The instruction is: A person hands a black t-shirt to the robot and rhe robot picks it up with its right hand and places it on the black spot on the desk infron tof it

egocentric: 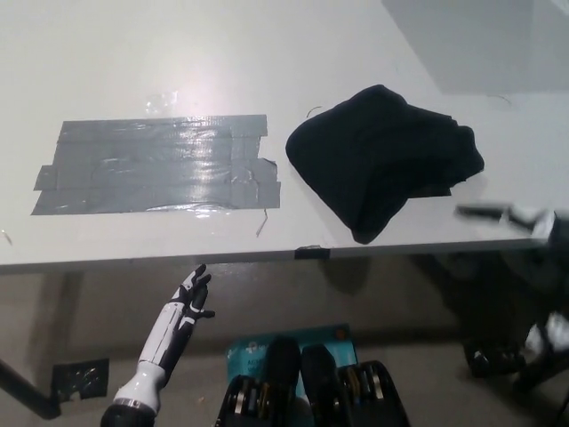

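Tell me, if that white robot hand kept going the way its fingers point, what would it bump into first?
Probably the desk's front edge. The white left hand hangs below it, open, pointing up and slightly right. How far below or in front it sits is unclear, so it might pass in front of the edge instead.

The white left hand (188, 302) hangs low at the lower left, forearm angled up and to the right, fingers apart and holding nothing. The black right hand (520, 218) shows blurred at the right edge, its grip unreadable.

No legible text; floor sheet (293, 342) print blurred.
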### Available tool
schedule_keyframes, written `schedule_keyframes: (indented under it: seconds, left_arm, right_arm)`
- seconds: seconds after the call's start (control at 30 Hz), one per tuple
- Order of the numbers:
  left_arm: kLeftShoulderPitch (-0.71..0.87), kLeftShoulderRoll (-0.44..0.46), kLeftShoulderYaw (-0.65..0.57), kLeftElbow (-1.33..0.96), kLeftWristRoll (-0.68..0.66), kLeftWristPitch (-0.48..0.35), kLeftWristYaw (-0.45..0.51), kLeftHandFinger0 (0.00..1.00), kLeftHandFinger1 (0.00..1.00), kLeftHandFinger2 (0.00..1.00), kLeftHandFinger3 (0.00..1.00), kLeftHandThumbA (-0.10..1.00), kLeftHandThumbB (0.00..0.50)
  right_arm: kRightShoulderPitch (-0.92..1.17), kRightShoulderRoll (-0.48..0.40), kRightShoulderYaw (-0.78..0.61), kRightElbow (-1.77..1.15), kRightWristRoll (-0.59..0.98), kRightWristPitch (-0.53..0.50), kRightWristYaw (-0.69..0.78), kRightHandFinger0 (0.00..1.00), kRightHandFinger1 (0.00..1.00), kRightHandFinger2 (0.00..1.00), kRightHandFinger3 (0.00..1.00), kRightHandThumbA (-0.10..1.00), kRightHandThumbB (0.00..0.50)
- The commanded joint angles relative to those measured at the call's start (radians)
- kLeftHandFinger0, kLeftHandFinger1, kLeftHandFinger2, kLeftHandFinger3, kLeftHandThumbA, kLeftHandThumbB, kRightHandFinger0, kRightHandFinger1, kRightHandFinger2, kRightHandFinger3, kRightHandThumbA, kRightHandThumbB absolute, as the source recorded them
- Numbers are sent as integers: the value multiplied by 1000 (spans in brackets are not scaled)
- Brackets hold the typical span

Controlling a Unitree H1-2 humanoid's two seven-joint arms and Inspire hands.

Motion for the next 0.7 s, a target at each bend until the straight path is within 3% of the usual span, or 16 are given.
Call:
schedule_keyframes:
  seconds: [0.0, 0.03, 0.17, 0.23, 0.3, 0.37, 0.5, 0.57, 0.67]
  left_arm:
    - [1, 24, -3, -36, -9, -35, -12, 820, 1000, 1000, 1000, 1000, 490]
    - [7, 24, -5, -38, -10, -37, -13, 846, 1000, 1000, 1000, 1000, 484]
    - [22, 20, -15, -29, 14, -56, 6, 907, 1000, 1000, 1000, 1000, 499]
    - [34, 10, -17, -31, 11, -54, 12, 994, 1000, 1000, 1000, 1000, 500]
    - [45, 12, -16, -33, 10, -60, 15, 1000, 1000, 1000, 1000, 1000, 500]
    - [51, 18, -15, -37, 9, -60, 14, 1000, 1000, 1000, 1000, 1000, 500]
    - [52, 23, -23, -24, -25, -83, -21, 1000, 1000, 1000, 1000, 1000, 500]
    - [63, 25, -27, -30, -50, -70, -46, 1000, 1000, 1000, 1000, 1000, 500]
    - [82, 29, -30, -31, -89, -70, -78, 1000, 1000, 1000, 1000, 1000, 500]
  right_arm:
    - [180, 187, -56, -95, 60, 111, -188, 1000, 1000, 1000, 1000, 1000, 402]
    - [188, 216, -36, -44, 24, 93, -182, 1000, 1000, 1000, 1000, 1000, 375]
    - [191, 329, -7, 176, -16, 46, -178, 1000, 1000, 1000, 1000, 1000, 417]
    - [188, 383, 8, 304, -47, 13, -195, 1000, 1000, 1000, 1000, 1000, 390]
    - [177, 419, 34, 400, -96, -16, -217, 1000, 1000, 1000, 1000, 1000, 325]
    - [173, 441, 45, 461, -118, -54, -227, 1000, 1000, 1000, 1000, 1000, 293]
    - [187, 457, 43, 473, -131, -58, -245, 1000, 1000, 1000, 1000, 1000, 334]
    - [197, 463, 42, 461, -128, -57, -247, 1000, 1000, 1000, 1000, 1000, 300]
    - [209, 469, 47, 462, -134, -72, -250, 1000, 1000, 1000, 1000, 1000, 294]
